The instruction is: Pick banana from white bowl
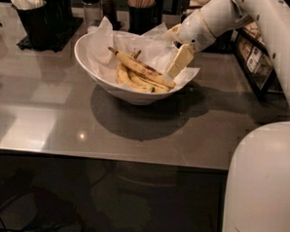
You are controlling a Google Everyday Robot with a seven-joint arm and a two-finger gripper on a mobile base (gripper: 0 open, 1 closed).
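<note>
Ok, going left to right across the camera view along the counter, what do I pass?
Black cutlery holder → white bowl, left rim → banana → end effector over the bowl's right side → dark rack.

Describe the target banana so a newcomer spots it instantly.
On the grey counter sits the white bowl. Inside it, the banana lies topmost, running diagonally toward the claw over the bowl's right side. It's the long one with dark streaks; the bananas beneath are cleaner yellow.

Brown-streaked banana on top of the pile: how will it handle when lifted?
Heavy brown streaks on the banana suggest soft flesh; a tight squeeze probably bruises it. Long and curved, it may pivot if held near its right end, where the hand is.
</note>
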